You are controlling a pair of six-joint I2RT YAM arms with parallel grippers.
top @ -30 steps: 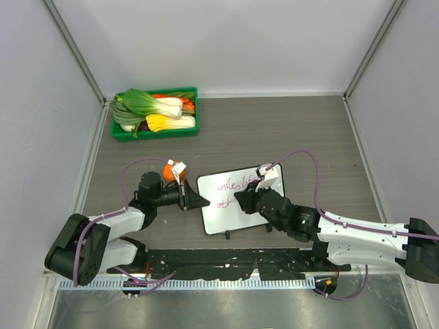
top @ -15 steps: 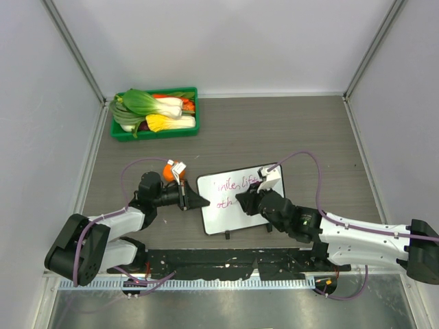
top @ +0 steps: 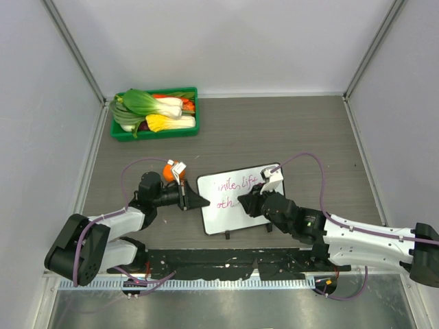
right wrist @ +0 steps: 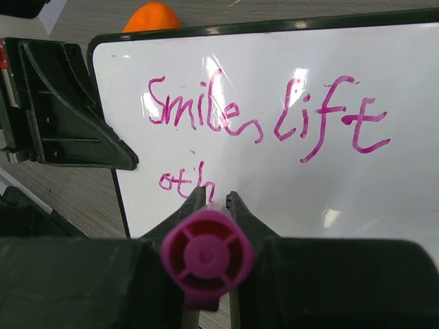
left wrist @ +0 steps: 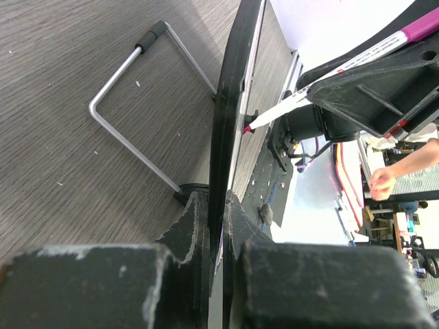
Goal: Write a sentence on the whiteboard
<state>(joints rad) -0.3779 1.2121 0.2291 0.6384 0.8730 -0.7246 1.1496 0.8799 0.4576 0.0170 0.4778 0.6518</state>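
Note:
The whiteboard (top: 230, 218) stands tilted on the table between both arms. My left gripper (top: 204, 201) is shut on its left edge, and the left wrist view shows the jaws (left wrist: 218, 205) pinching the black frame (left wrist: 233, 89). My right gripper (top: 241, 201) is shut on a magenta marker (right wrist: 206, 257), whose tip (left wrist: 247, 127) touches the board's face. The sentence (right wrist: 199, 113) reads "Smiles lift" in pink, with "oth" (right wrist: 182, 181) under it just above my right gripper (right wrist: 216, 199).
A green tray (top: 158, 133) of vegetables sits at the far left. An orange object (top: 168, 171) lies just behind the left gripper. The board's wire stand (left wrist: 130, 103) rests on the wood table behind it.
My right gripper has slid a little to the right with the marker along the lower line, and the pink writing there has grown. The left arm has not moved.

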